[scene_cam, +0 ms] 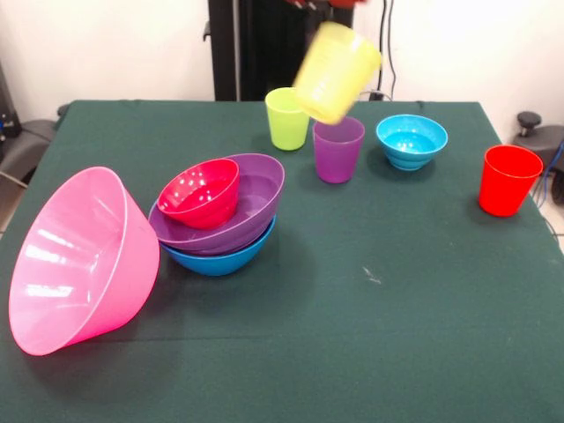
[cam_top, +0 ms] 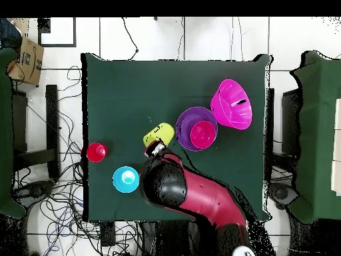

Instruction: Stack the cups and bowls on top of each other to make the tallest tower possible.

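yellow cup (scene_cam: 336,70) airborne, tilted, my gripper (cam_top: 155,148) pinching it | tower (scene_cam: 218,220) at its 7 o'clock, front view | risk: tilt fouls red bowl (scene_cam: 200,192) rim, or clips purple cup (scene_cam: 337,148) below

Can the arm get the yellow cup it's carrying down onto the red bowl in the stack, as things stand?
Probably yes. The red bowl sits open-side up and tilted in the purple bowl, nothing above it. The yellow cup hangs tilted in the air above the purple cup; the pink bowl stands beside the stack.
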